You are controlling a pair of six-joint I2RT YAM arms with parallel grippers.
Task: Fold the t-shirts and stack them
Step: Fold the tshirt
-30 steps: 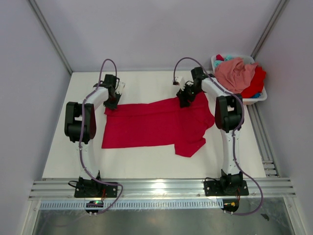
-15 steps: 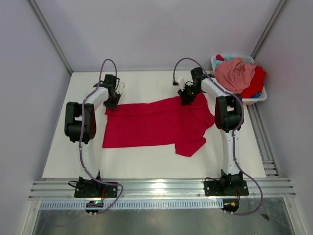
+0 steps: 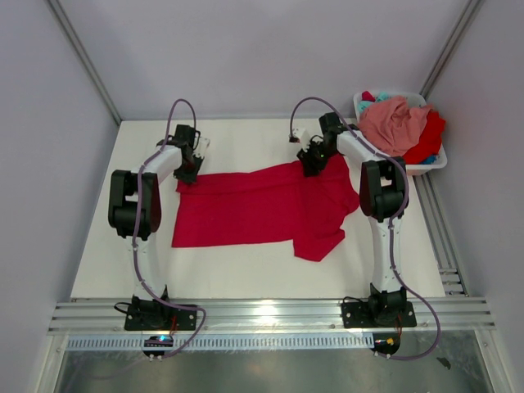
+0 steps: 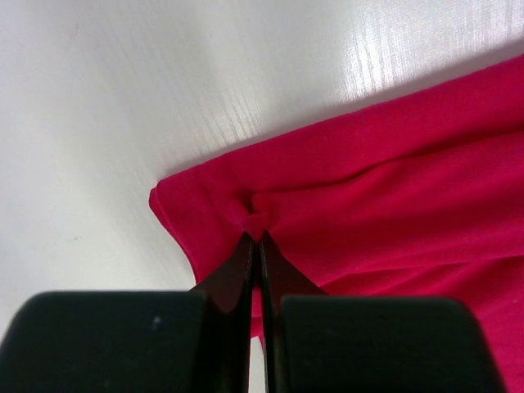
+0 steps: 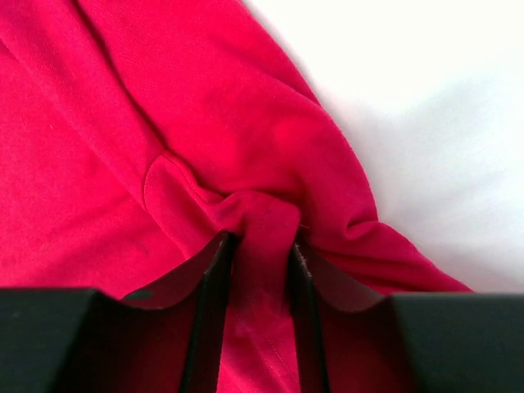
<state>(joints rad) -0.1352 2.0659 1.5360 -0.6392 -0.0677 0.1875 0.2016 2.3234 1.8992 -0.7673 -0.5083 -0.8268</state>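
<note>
The bright red cloth t-shirt (image 3: 254,209) is spread mid-frame on the white bench (image 3: 246,139), its upper left corner pinched by the left end effector (image 4: 255,239), a bunched fold (upper right edge) clamped by the right end effector (image 5: 260,237).

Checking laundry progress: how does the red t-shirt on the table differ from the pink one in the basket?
The red t-shirt lies spread flat on the table; the pink t-shirt sits crumpled in the basket. The left gripper and right gripper pinch the red t-shirt's far edge; neither touches the pink one. Neither shirt is neatly folded yet.
</note>
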